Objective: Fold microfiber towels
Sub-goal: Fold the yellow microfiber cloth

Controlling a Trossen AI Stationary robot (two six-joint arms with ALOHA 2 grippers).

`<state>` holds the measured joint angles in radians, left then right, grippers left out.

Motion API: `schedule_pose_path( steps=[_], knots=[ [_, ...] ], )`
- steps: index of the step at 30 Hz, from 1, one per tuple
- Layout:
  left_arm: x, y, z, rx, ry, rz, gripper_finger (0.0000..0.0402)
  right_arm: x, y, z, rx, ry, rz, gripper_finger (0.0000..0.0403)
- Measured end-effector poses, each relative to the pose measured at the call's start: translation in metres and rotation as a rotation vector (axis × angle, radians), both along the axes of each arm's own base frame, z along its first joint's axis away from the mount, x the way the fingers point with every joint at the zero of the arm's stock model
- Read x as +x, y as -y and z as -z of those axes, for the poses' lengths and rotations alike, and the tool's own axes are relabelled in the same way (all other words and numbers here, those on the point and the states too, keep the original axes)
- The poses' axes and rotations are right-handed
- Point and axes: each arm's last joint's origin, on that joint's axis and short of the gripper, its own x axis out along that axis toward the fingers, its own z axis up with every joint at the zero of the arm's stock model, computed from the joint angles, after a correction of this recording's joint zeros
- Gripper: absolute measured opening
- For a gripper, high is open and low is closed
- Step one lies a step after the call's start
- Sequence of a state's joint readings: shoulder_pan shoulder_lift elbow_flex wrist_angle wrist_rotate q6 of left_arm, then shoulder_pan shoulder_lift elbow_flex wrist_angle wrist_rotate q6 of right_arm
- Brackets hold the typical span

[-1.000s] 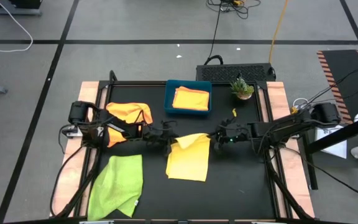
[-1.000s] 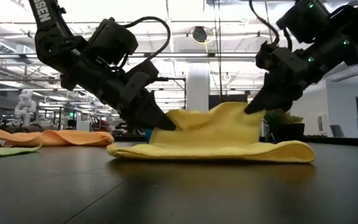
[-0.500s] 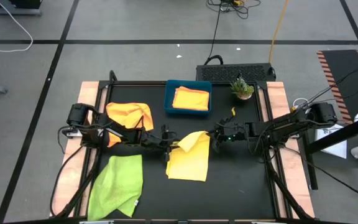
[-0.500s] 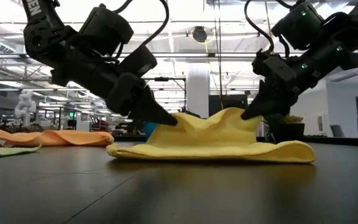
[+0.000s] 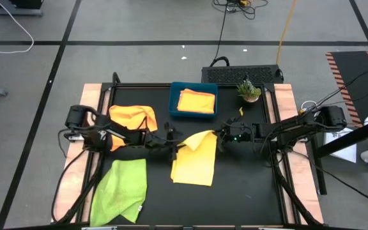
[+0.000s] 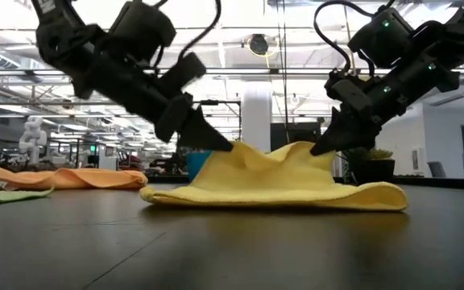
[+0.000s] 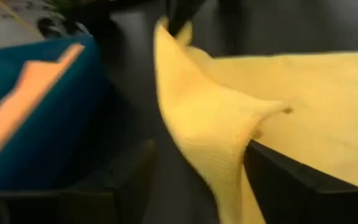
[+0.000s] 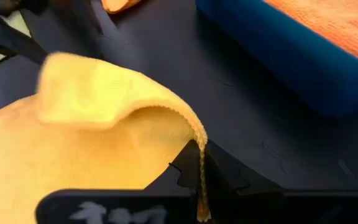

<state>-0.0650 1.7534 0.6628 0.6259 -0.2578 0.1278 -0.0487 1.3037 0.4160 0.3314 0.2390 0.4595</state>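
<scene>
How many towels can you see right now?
4: yellow towel mid-table, lime green towel front left, orange towel back left, another orange one folded in the blue tray. More may lie underneath.

Both arms are reaching low across the table toward its middle, wrists angled downward and facing each other. The left gripper (image 5: 173,144) is sitting with its fingers (image 7: 291,186) spread apart. The right gripper (image 5: 220,137) is sitting with its fingers pinched together, its tip pointing down and inward.
</scene>
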Motion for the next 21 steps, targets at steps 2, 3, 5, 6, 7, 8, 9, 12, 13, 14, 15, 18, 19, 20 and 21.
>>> schedule_pose_path(
  steps=[2,3,5,6,7,8,9,12,13,14,15,18,19,20,21],
  knots=[
    [0.0,0.001,-0.01,0.036,-0.006,-0.019,0.0277,0.0,0.002,0.0,0.004,0.0,0.01,0.0006],
    [0.002,0.002,-0.016,0.052,0.0,-0.026,0.029,0.0,0.002,0.0,0.008,-0.001,0.017,0.0006],
    [0.003,0.004,-0.024,0.085,0.005,-0.045,0.0314,-0.001,0.004,0.001,0.016,-0.003,0.03,0.0006],
    [0.004,0.006,-0.027,0.1,0.007,-0.046,0.0324,-0.001,0.005,0.001,0.017,-0.002,0.035,0.0006],
    [0.006,0.009,-0.03,0.114,0.011,-0.04,0.0331,-0.001,0.005,0.001,0.018,-0.002,0.037,0.0006],
    [0.006,0.011,-0.03,0.129,0.002,-0.033,0.0337,-0.001,0.005,0.001,0.018,-0.002,0.038,0.0006],
    [0.005,0.014,-0.029,0.147,-0.017,-0.032,0.0341,-0.001,0.005,0.001,0.02,-0.001,0.039,0.0006],
    [0.004,0.02,-0.026,0.181,-0.07,-0.037,0.0341,-0.001,0.005,0.001,0.022,-0.001,0.037,0.0006],
    [0.003,0.023,-0.026,0.187,-0.079,-0.033,0.0338,-0.001,0.005,0.001,0.022,-0.001,0.037,0.0006],
    [0.002,0.026,-0.025,0.191,-0.085,-0.022,0.0334,-0.001,0.005,0.001,0.022,-0.002,0.037,0.0006],
    [0.002,0.029,-0.024,0.2,-0.093,-0.01,0.0328,-0.001,0.005,0.001,0.023,-0.003,0.037,0.0006],
    [0.005,0.042,-0.019,0.244,-0.114,0.028,0.0309,-0.001,0.005,0.001,0.023,0.0,0.036,0.0006],
    [0.007,0.046,-0.017,0.265,-0.13,0.031,0.0303,-0.001,0.005,0.001,0.024,0.001,0.037,0.0006],
    [0.01,0.05,-0.014,0.286,-0.143,0.028,0.0297,-0.001,0.005,0.0,0.026,0.004,0.038,0.0006],
    [0.015,0.053,-0.012,0.301,-0.146,0.027,0.0292,-0.001,0.005,0.0,0.028,0.005,0.04,0.0006]
  ],
)
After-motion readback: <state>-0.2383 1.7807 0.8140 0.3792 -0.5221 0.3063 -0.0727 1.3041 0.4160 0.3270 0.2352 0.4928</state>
